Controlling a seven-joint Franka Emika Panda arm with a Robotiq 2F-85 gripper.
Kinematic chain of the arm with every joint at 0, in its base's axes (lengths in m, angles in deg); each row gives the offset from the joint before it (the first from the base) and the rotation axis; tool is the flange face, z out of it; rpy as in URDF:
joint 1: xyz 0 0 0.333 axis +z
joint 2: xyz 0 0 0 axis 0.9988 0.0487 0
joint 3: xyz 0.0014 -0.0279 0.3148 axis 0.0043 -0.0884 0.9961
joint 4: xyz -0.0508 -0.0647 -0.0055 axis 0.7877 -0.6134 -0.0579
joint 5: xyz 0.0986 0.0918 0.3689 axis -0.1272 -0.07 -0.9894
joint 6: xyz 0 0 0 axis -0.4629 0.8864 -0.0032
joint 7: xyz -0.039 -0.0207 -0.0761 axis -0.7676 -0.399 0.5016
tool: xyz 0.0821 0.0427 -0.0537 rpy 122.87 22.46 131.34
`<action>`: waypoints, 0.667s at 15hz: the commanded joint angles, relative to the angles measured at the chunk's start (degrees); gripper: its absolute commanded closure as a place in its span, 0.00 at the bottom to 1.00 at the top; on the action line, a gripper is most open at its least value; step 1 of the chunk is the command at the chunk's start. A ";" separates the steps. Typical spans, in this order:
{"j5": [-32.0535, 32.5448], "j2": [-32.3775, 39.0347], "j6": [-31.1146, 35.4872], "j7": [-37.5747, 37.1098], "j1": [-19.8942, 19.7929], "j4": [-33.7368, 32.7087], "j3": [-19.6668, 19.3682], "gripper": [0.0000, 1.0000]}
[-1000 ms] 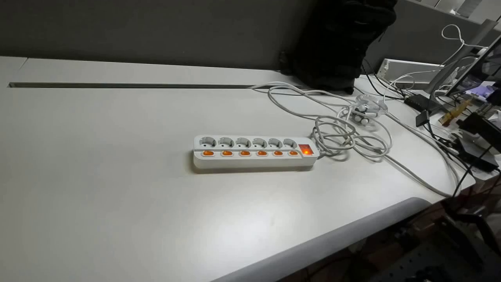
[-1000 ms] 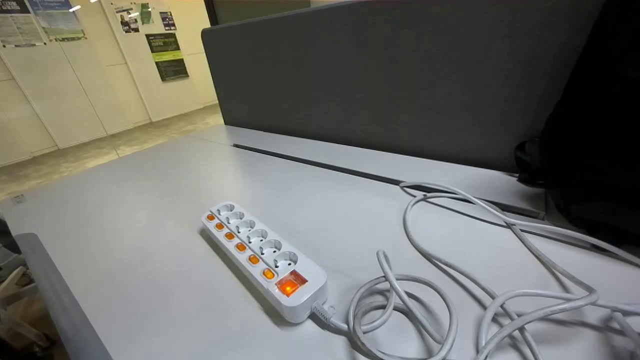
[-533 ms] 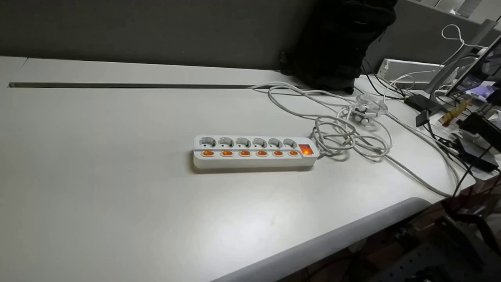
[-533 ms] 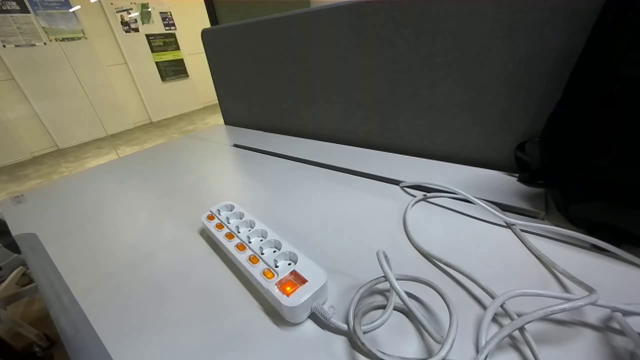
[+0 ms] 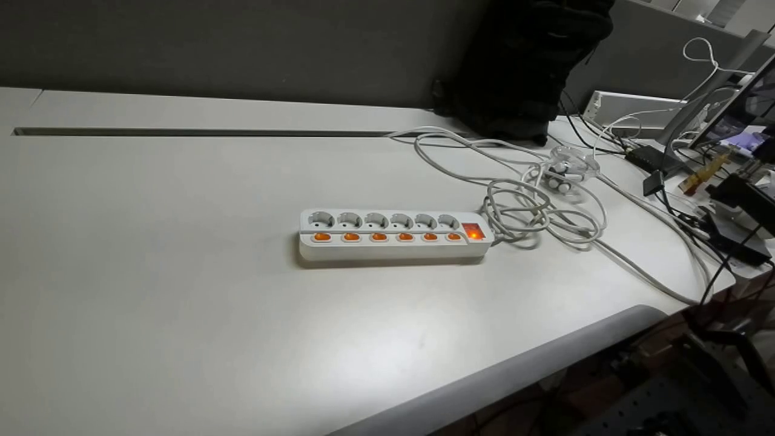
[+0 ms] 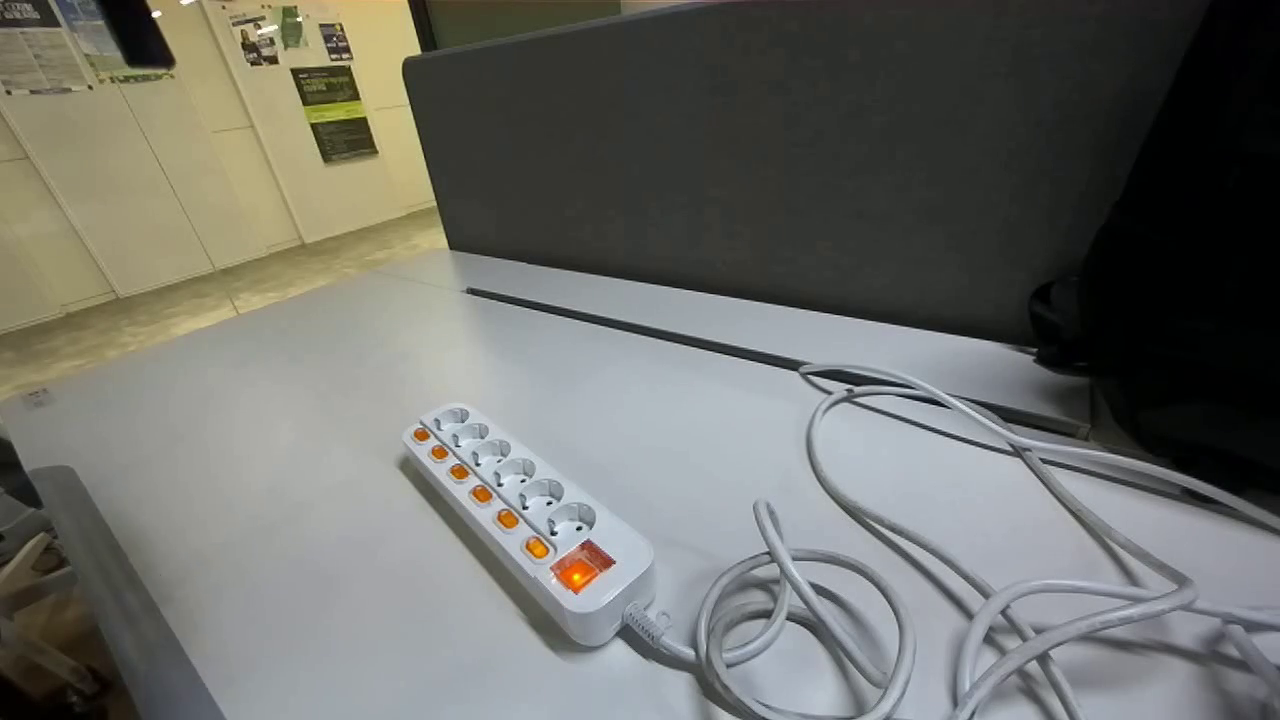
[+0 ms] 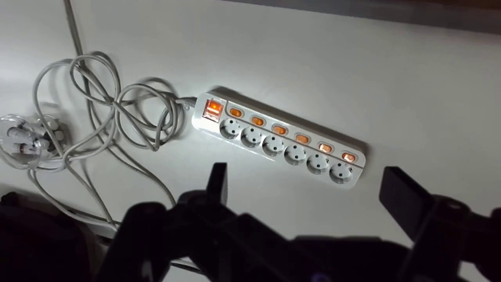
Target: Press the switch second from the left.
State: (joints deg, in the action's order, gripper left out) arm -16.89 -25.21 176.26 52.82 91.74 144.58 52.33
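We have the small orange oval rocker switch (image 5: 351, 237), second from the left in the row of six on the long white plastic power strip (image 5: 392, 249), just left of mid-frame in an exterior view. In the wrist view we read it second from the right, right of centre; a bright patch shows on it there, lit or glare we can't tell.

Our black two-finger pincer (image 7: 307, 184) takes up the lower part of the wrist view, jaws standing wide apart, one left of centre, one toward the right, with the white table (image 5: 151, 272) showing between them. The switch is above the jaws in that frame, apart from both.

A dark blunt-ended shape (image 6: 138, 35) shows at the upper left of an exterior view; too little of it for us to name.

At the strip's cable end we see the big square red-orange rocker (image 5: 473, 232) glowing. From there the round grey-white cable (image 7: 115, 103) runs into loose loops, left side of the wrist view. A clear plastic container (image 5: 572, 158) with white pieces inside sits near the loops, upper right in an exterior view. Up-left of it, a black fabric backpack (image 5: 527, 66) stands in front of the dark grey partition panel (image 6: 800, 170)
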 commanded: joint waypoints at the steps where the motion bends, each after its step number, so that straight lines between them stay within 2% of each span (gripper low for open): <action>1: 1.19 3.60 7.95 -5.94 -0.71 3.38 -0.21 0.00; 8: 0.36 14.72 16.51 -11.97 -1.57 6.19 -1.73 0.00; 9: 0.52 16.24 17.72 -12.75 -1.52 6.38 -2.13 0.25; 10: 0.90 17.53 18.92 -13.57 -1.43 6.48 -2.52 0.26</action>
State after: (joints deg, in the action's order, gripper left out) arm -16.79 -10.90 192.58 43.27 90.09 150.96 50.90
